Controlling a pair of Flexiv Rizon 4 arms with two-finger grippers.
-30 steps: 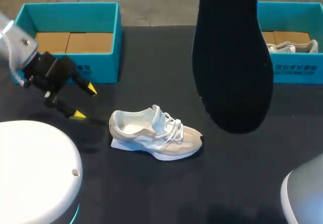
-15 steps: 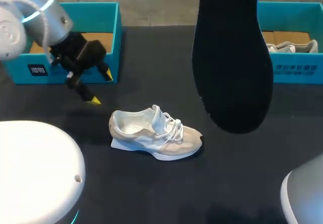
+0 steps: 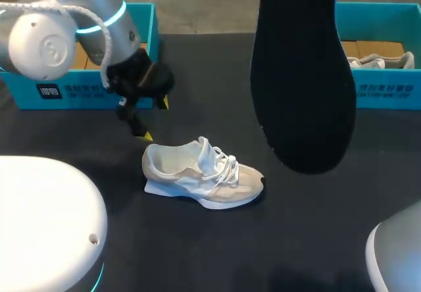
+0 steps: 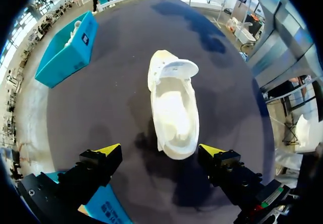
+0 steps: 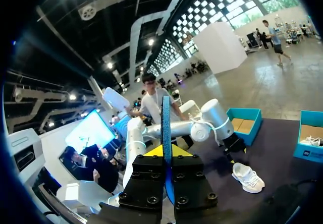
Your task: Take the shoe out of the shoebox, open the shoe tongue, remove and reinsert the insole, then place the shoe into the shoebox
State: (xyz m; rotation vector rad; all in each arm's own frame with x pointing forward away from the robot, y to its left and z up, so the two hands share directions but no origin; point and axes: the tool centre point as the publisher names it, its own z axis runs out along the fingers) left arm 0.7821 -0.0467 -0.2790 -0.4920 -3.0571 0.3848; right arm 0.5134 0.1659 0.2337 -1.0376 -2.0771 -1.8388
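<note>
Head view: the shoe sits upright on its sole on the dark counter, out of both boxes. Its long axis runs across the counter, heel toward my left side and toe toward my right. My left jaws hang just beyond the heel end, between the shoe and the left shoebox, with the yellow tips apart and nothing between them. The left arm is much the nearer one to the shoe. The insole is raised high above the counter on my right side, well apart from the shoe.

Left wrist view: the shoe lies straight ahead along my fingers, heel nearest and toe farthest. The collar is open toward me and the tongue is lifted at the far end. The left jaws stand wide, one tip to either side of the heel, and I see no contact. I judge that steadying the heel needs only a short drop and a closing.

Right wrist view: my right jaws are clamped on the insole, which shows edge-on as a thin blue strip rising between the tips. The shoe is far ahead and below, so the insole must come down toe-first into the opening.
</note>
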